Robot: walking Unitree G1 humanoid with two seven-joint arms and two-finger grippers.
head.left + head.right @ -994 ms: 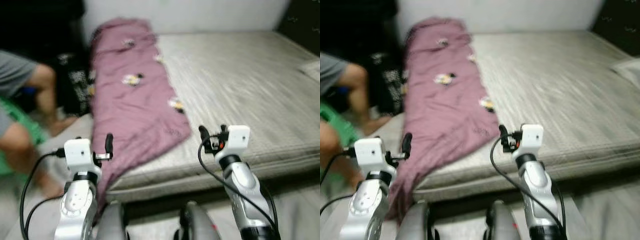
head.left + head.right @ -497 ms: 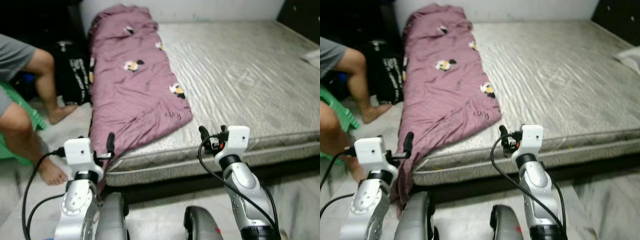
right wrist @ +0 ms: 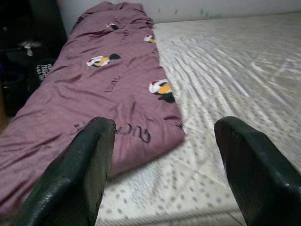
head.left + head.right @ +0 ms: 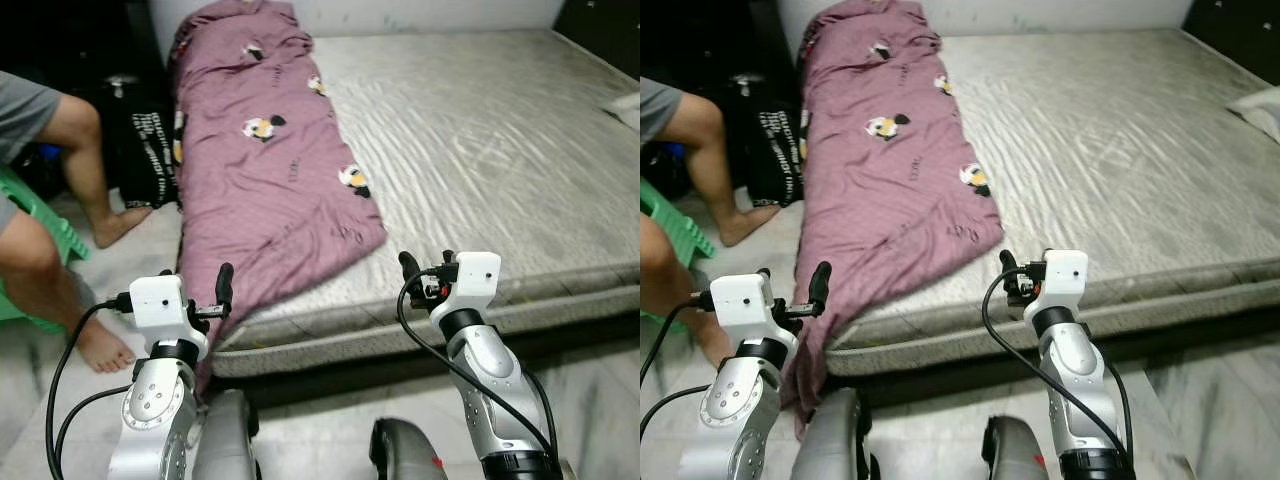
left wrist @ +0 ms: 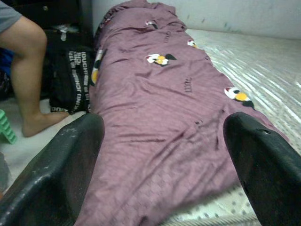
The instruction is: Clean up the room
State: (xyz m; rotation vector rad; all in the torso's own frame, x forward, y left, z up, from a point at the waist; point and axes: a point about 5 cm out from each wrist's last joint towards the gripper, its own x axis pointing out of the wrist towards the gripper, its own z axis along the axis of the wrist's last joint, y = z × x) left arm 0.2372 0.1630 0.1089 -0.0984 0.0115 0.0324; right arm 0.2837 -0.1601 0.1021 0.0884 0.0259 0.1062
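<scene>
Purple blanket (image 4: pixel 275 190) lies ahead of both grippers' spread fingers (image 5: pixel 70 174), untouched.

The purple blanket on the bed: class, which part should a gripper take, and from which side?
Probably the purple blanket at its near corner, which lies flat by the mattress edge. Come from the foot of the bed, the robot's side. That loose edge sits nearest the open right gripper and would likely bunch easily.

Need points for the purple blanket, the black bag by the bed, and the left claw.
purple blanket (image 4: pixel 270 190), left eye view, middle of the spread cloth on the bed.
black bag (image 4: pixel 152 150), left eye view, its printed side panel.
left claw (image 5: pixel 160 155), left wrist view, midway between the open fingertips.
</scene>
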